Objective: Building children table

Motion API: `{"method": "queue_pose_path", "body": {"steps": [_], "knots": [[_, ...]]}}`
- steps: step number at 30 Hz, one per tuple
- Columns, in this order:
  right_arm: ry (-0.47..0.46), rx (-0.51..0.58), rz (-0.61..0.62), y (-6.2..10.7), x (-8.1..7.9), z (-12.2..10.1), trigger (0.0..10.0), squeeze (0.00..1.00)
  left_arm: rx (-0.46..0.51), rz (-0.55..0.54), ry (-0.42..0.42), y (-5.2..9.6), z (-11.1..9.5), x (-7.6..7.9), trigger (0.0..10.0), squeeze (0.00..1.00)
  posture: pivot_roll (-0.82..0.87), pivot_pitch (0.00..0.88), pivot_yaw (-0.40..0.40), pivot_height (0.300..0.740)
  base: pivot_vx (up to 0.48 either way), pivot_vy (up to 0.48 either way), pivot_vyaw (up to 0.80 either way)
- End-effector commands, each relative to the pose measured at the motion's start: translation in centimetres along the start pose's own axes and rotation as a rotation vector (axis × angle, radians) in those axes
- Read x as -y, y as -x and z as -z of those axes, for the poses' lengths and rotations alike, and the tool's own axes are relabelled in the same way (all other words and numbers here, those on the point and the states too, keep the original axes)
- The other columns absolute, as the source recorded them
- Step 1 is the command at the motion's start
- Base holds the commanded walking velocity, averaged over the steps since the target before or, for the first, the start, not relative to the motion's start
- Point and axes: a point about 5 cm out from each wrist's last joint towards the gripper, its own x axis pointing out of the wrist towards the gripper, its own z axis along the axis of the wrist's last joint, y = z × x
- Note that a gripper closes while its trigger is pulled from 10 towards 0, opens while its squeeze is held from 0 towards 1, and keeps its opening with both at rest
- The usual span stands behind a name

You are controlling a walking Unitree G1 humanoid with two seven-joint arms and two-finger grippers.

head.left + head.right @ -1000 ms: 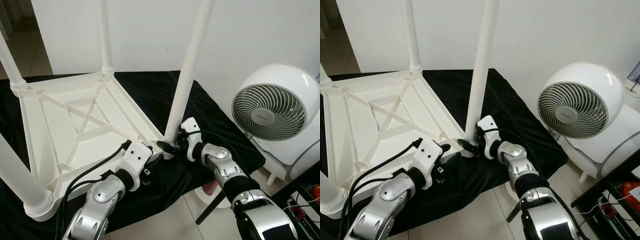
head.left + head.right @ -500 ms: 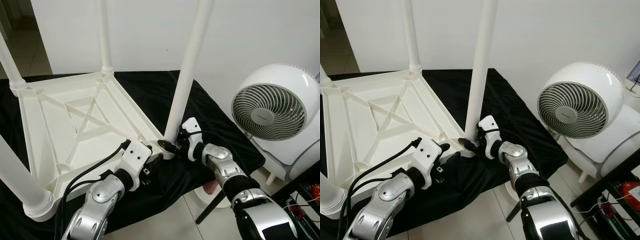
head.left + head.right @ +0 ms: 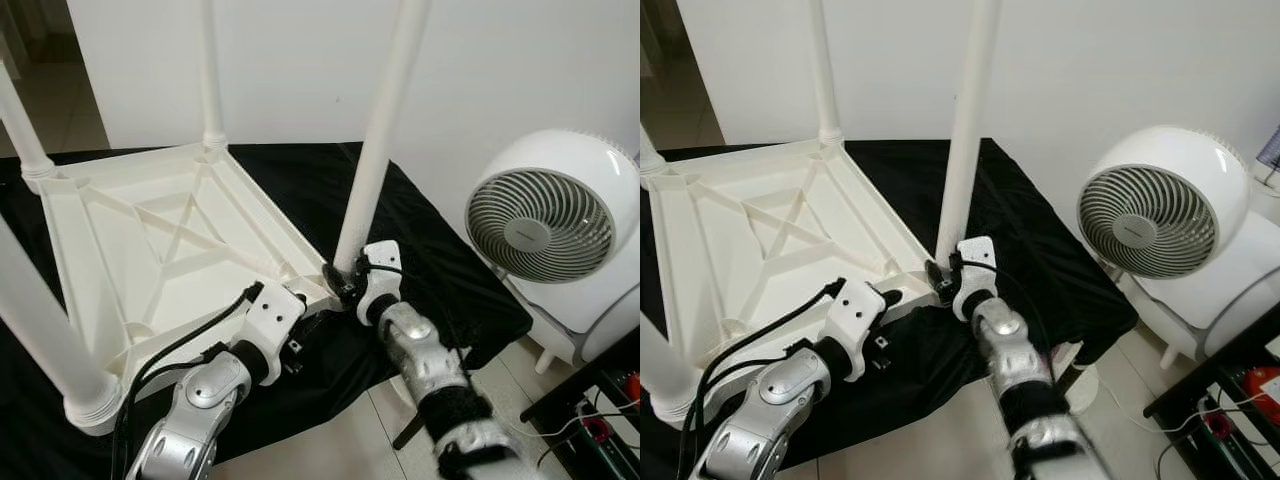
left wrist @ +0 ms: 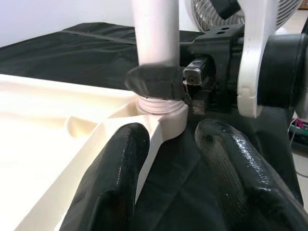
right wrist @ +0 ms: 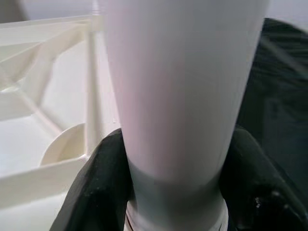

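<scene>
White plastic marks the upturned children's table on its black cloth, underside up so legs can be fitted. Nearest, the left claw straddles the corner rim just below the near leg, fingers spread, likely steadying it. Beyond, the right claw pinches that leg's base, forearm angled in, probably to seat it. Farther right of the leg stands a fan.

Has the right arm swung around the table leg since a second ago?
Yes. The right gripper remains clamped at the table leg base, but its arm swung left, away from the fan.
</scene>
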Motion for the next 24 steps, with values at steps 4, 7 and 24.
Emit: {"method": "queue_pose_path", "body": {"steps": [4, 7, 24], "knots": [[0.050, -0.083, 0.136, 1.1, 0.9, 1.4, 0.0, 0.00, -0.004, 0.023, 0.012, -0.2, 0.1, 0.5, 10.0, 0.00, 0.07, 0.042, -0.086, 0.740, 0.000, 0.000, 0.00], [0.036, -0.083, 0.085, 1.3, -0.1, 1.3, 0.0, 0.00, -0.001, 0.032, 0.006, -0.3, 0.0, 0.6, 10.0, 0.00, 0.07, 0.038, -0.089, 0.740, 0.000, 0.000, 0.00], [-0.054, 0.027, -0.066, 1.2, 0.4, -0.8, 10.0, 1.00, 0.004, 0.021, 0.001, -0.4, 0.0, 0.5, 10.0, 0.00, 0.09, 0.015, -0.101, 0.740, 0.000, 0.000, 0.00]]}}
